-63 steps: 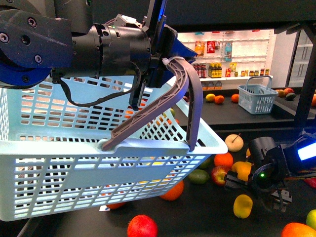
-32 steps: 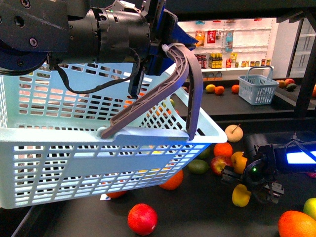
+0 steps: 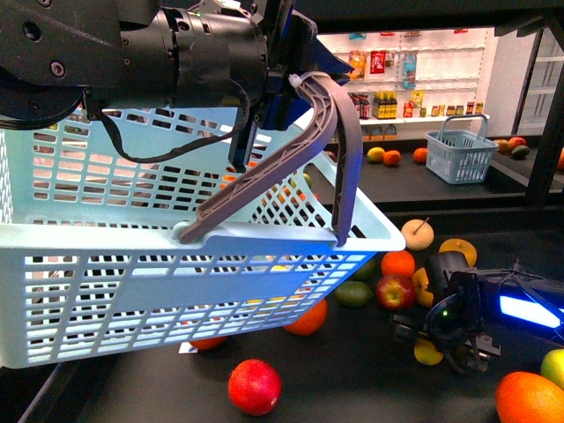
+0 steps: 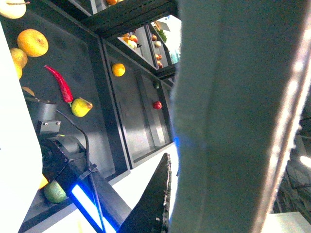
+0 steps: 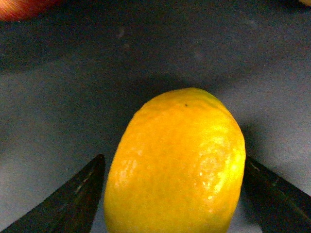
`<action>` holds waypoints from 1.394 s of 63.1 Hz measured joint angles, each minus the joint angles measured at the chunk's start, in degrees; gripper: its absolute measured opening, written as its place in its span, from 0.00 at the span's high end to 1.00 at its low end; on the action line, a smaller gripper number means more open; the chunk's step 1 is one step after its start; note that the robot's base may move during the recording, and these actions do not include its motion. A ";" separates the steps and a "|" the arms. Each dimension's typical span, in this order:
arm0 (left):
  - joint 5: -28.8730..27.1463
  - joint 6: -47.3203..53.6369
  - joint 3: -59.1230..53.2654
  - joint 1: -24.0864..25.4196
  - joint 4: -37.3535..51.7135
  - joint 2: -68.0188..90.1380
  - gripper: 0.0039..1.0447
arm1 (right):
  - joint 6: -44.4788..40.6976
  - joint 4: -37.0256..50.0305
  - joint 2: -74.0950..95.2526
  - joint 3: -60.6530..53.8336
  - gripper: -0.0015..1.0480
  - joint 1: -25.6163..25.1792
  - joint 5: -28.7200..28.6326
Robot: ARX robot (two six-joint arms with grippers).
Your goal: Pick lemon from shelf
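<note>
The lemon [image 3: 428, 353] lies on the black shelf tray [image 3: 352, 388], partly hidden behind my right gripper [image 3: 441, 345]. In the right wrist view the lemon [image 5: 177, 165] fills the gap of the open right gripper [image 5: 175, 194], with one dark finger [image 5: 73, 199] on each side and neither visibly pressing it. My left gripper [image 3: 286, 92] is shut on the grey handle [image 3: 345, 159] of a pale blue basket [image 3: 176, 264], held above the tray's left part. In the left wrist view that handle [image 4: 233, 116] fills most of the picture.
Loose fruit surrounds the lemon: a red apple [image 3: 255, 386], an orange [image 3: 308, 319], a green fruit [image 3: 354, 293], a red-yellow apple [image 3: 395, 291] and a large orange fruit [image 3: 529, 398]. A small blue basket [image 3: 460, 157] stands on a far shelf. A black post [image 3: 551, 132] rises at right.
My right gripper has moved left and down onto the lemon, which now sits between its fingers. The left gripper still holds the basket up, with little shift.
</note>
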 joint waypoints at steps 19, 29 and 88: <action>-0.02 0.02 0.00 0.00 0.00 0.02 0.95 | -0.83 3.43 -2.21 -3.96 0.54 -0.44 0.44; -0.02 0.00 0.00 0.00 0.00 0.02 0.95 | -3.61 14.69 -13.73 -23.82 0.55 -1.20 0.94; 0.00 0.00 0.00 0.00 0.00 0.02 0.95 | -4.42 41.86 -84.96 -92.24 0.56 7.65 -16.90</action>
